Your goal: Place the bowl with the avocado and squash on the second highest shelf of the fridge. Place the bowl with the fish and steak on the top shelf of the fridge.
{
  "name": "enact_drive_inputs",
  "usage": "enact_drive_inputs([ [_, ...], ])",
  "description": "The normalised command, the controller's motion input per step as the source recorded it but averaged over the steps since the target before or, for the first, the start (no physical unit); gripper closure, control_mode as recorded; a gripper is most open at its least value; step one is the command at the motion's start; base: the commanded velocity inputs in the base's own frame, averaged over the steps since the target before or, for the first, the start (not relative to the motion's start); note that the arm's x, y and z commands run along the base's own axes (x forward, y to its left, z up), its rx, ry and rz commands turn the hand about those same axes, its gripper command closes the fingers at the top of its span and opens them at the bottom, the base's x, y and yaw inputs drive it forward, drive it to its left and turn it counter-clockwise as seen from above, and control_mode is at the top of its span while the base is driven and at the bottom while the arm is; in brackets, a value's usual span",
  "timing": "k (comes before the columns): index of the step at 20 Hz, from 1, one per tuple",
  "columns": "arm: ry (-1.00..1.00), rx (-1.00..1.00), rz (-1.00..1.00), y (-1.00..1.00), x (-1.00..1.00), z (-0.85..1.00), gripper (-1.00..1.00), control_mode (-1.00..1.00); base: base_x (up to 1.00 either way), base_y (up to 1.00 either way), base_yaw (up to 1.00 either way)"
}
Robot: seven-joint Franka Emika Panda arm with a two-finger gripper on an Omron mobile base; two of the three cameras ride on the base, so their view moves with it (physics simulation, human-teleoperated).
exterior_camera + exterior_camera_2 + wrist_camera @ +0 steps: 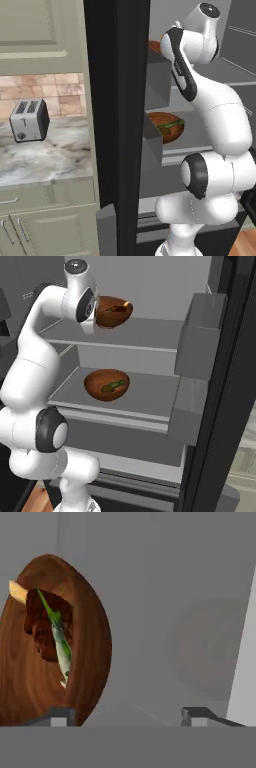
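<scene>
The round brown wooden bowl holding the fish and steak (114,312) sits on the uppermost flat grey shelf panel (145,333) of the tall black-framed fridge with grey interior (220,381), toward its left end, and the two-finger gripper (127,716) is just beside it — its dark tips spread wide apart and pinching nothing, with the left tip close against the bowl's outer wall and the right tip well clear over bare shelf. In the hand view the dark red-brown irregular steak chunk (44,629) lies deep in the bowl with the pale whitish-green fish strip (60,643) laid across it. One level down, the second round wooden bowl with the dark olive avocado lump and slender light-green squash stick (106,384) rests mid-left on the second grey shelf panel (145,396), so both bowls appear to be where the task wants them. As for handling, the bowl looks rigid, fairly light and smooth-sided; its curved wall would likely slip in a pinch, so the thin rim — one finger inside, one outside — is probably the best hold. The food lies loose and would shift if the bowl tipped. On the counter far to the left stands a silver toaster (29,120).
</scene>
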Motion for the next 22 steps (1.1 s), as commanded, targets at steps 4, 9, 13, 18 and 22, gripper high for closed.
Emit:
enact_drive_inputs([
  [4,-0.34,0.06,-0.04,-0.33,-1.0,0.37,-1.0,-1.0,0.0,0.0,0.0],
  [9,-0.39,0.01,0.0,-0.54,-1.0,0.06,-1.0,-1.0,0.0,0.0,0.0],
  [13,-0.29,-0.04,0.0,-0.66,-1.0,-0.14,-1.0,-1.0,0.0,0.0,0.0],
  [18,-0.18,-0.27,0.0,-0.4,-1.0,-0.85,-1.0,-1.0,0.0,0.0,0.0],
  [22,0.0,-0.51,0.17,0.05,-1.0,-0.89,-1.0,-1.0,0.0,0.0,0.0],
])
